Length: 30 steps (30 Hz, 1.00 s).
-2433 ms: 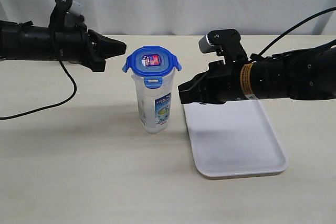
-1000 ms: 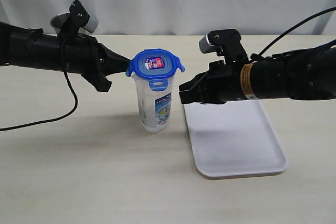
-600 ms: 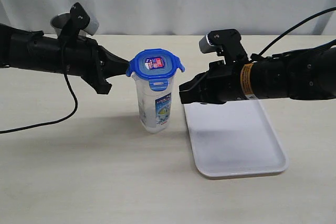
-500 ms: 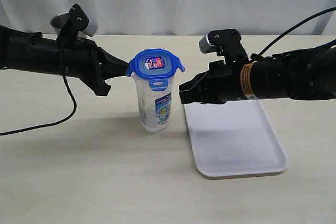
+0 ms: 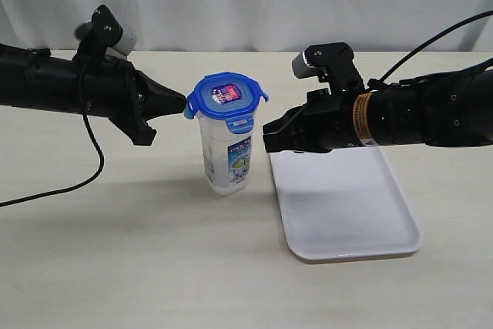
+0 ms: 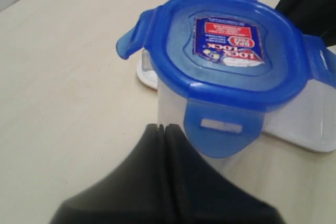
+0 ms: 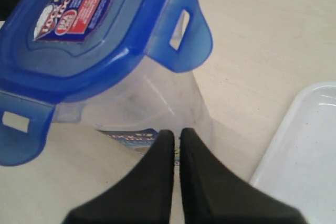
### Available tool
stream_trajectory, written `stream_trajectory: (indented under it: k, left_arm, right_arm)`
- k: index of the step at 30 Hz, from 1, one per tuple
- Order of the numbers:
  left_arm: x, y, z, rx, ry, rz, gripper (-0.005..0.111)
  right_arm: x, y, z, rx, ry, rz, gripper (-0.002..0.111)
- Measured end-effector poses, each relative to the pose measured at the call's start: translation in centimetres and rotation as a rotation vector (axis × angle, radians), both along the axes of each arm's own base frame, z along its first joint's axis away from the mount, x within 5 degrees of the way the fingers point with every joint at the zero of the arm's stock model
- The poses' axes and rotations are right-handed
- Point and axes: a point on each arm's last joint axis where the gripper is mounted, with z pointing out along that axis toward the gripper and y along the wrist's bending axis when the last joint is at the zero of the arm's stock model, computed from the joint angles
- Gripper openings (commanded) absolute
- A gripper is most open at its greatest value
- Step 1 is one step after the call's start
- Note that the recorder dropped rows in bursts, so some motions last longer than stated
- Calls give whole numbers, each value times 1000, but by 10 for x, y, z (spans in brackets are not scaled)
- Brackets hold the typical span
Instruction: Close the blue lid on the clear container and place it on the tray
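The clear container point(image 5: 227, 156) stands upright under the blue lid point(image 5: 225, 98), with the left gripper point(image 5: 179, 102) pinched empty at the lid's edge and the right gripper point(image 5: 267, 135) pinched empty just beside.

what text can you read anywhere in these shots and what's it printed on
"LOCK" "LOCK": large white letters on the sticker on top of the blue lid.
Small print on the sticker's red part: too blurred to read.
Print on the label on the side of the clear container: too small to read.
Print on the yellow band around the right arm: unreadable.
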Motion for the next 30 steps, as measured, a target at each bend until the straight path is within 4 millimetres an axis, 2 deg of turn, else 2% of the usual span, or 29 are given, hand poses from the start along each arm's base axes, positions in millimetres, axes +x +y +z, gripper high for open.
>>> stream_trajectory:
  k: [30]
  left_arm:
    - [-4,-1,-2,-39,27,12,0]
  right_arm:
    - [1,-2,-1,-20,-4,-16,5]
